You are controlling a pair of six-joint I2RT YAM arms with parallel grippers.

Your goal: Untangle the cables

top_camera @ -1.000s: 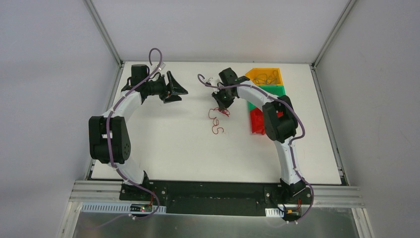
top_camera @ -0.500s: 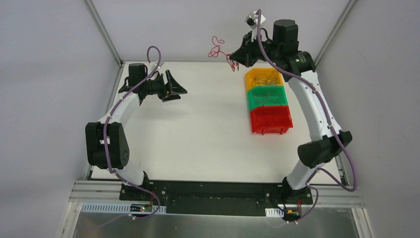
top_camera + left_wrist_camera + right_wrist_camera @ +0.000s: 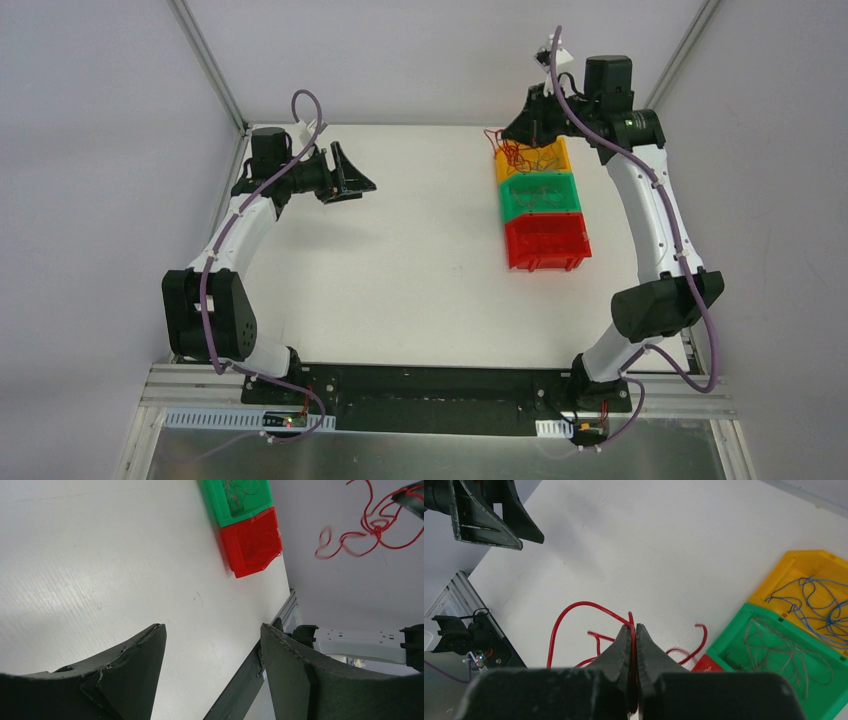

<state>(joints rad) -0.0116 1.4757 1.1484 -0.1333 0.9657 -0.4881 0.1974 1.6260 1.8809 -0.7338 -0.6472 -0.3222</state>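
White table (image 3: 400, 260) with three adjoining bins (image 3: 540, 195)

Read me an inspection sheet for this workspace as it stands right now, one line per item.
Surface: white table, flat and matte.
Job's things: a tangle of red cables hangs in the air; blue wires lie in the yellow bin, grey wires in the green bin; the red bin contents are too faint to tell.
Clutter: nothing seen.
Grippers: right pincer shut on the red cables, near the yellow bin; left pincer open, holding nothing.
Cables: purple hoses run along both arms.
Surroundings: grey walls; aluminium rail at the near edge.
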